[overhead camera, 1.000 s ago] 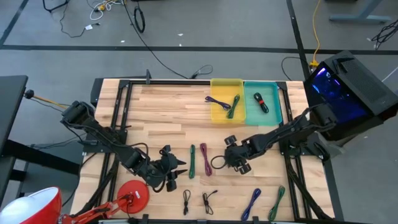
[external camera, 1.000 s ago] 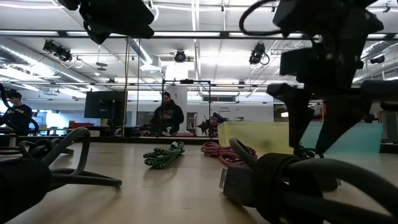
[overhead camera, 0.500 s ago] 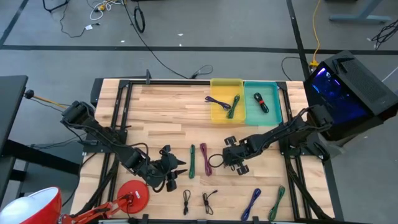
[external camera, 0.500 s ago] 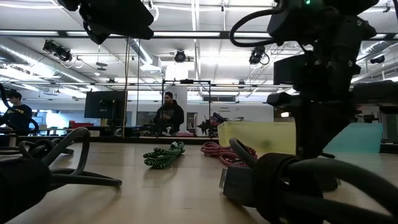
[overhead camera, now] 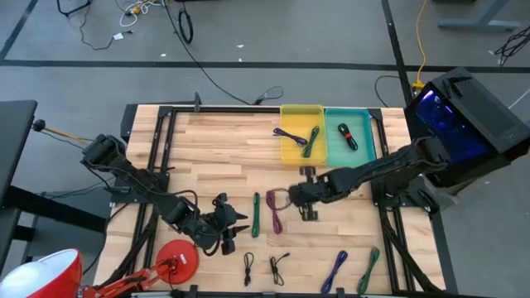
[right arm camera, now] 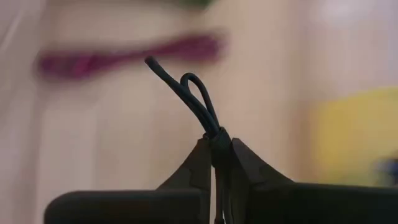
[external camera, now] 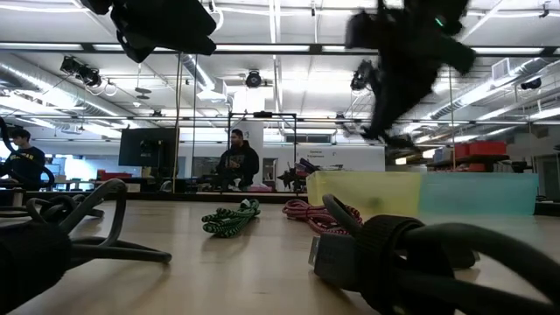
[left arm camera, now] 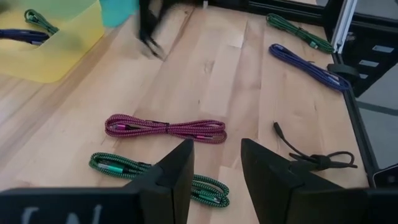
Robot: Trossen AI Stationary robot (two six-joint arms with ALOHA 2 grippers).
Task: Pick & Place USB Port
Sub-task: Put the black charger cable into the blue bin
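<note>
Carrying is the step in hand — the right gripper is clamped on a black cable, aloft near the yellow bin. Next it likely needs positioning over a bin, then release. The left gripper waits parted, empty.

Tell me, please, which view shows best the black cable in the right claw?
The right wrist view: the black cable is pinched between the right claw fingers, its loop sticking out. The high view shows only a small dark loop. The low view blurs the arm; the left wrist view shows nothing clear.
</note>
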